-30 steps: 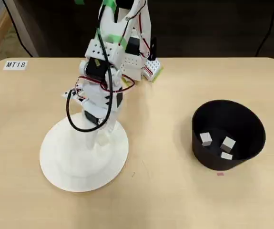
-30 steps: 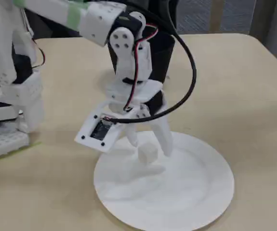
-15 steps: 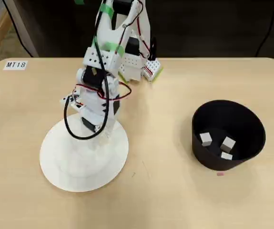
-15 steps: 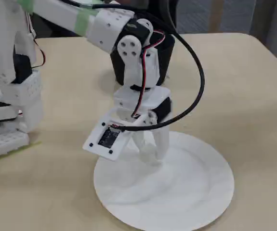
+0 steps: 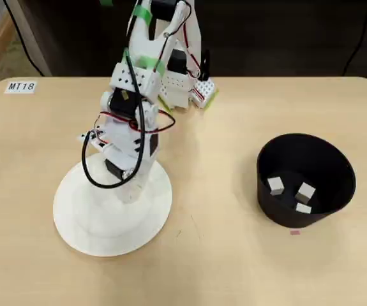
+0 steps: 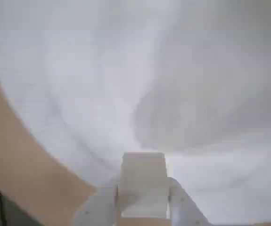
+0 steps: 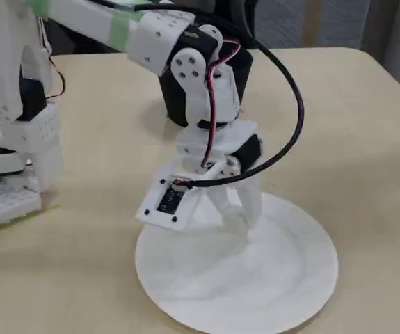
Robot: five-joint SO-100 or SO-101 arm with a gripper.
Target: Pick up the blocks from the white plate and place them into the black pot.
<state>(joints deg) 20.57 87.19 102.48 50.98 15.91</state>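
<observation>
End effector [image 6: 143, 197] clamped on 1 block [image 6: 143, 181] above white plate [image 6: 210, 94].

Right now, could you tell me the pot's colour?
Matt black; the pot shows best in the overhead view.

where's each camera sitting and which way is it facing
Overhead view: above the table, looking down on the round white plate, matt black pot and the lower part of the arm.
Wrist view: on the arm, close over the plate; end effector shut on a small pale cube.
Fixed view: raised, table-side, facing the arm.
All three share the plate.
</observation>
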